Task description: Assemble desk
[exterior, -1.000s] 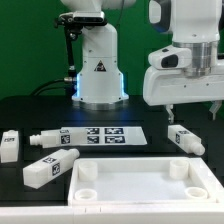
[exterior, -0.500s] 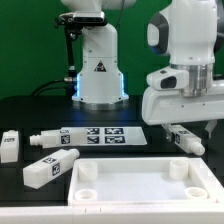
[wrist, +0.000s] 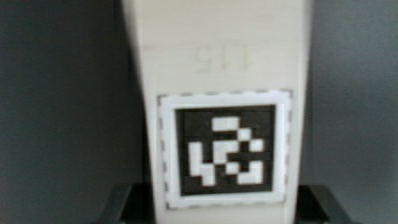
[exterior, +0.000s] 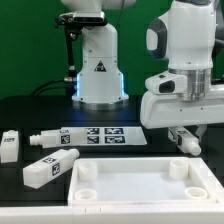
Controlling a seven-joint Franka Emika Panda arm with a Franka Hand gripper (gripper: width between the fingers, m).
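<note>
Three legs (exterior: 48,168) loose on worktop (exterior: 30,115), exterior view's left, beside marker board (exterior: 105,133). Fourth leg (exterior: 190,146) (wrist: 214,90) behind top (exterior: 130,158), straddled and mostly visible below gripper (exterior: 184,138); cannot tell whether clamped.

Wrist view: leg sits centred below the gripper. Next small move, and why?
Probably close on the leg. It lies centred and lined up between the fingers, which look open on either side of it. In the exterior view the gripper is already low at that leg, so more descent seems unneeded.
</note>
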